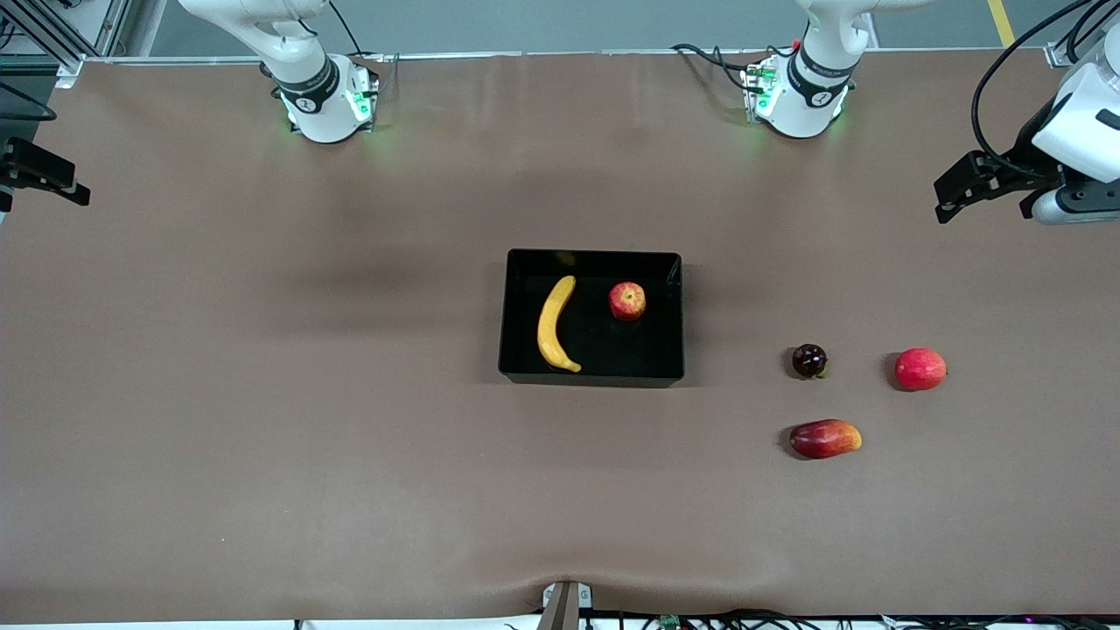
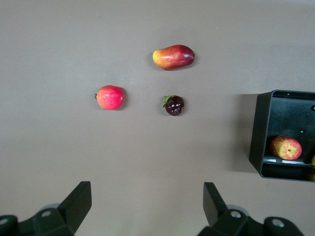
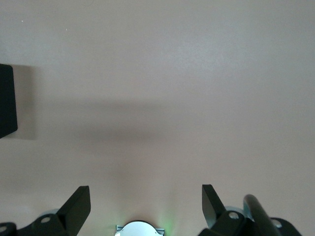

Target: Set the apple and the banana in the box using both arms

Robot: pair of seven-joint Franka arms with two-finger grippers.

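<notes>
The black box sits mid-table. The yellow banana lies inside it, toward the right arm's end. The red-and-yellow apple rests inside it too, beside the banana. My left gripper is open and empty, raised over the table's edge at the left arm's end. Its wrist view shows open fingers, the box's wall and the apple. My right gripper is open and empty, raised over the table's edge at the right arm's end. Its wrist view shows open fingers and a corner of the box.
Three fruits lie between the box and the left arm's end: a dark round fruit, a plain pinkish-red round fruit and a red-and-yellow mango-like fruit, which is nearest the front camera. All three show in the left wrist view.
</notes>
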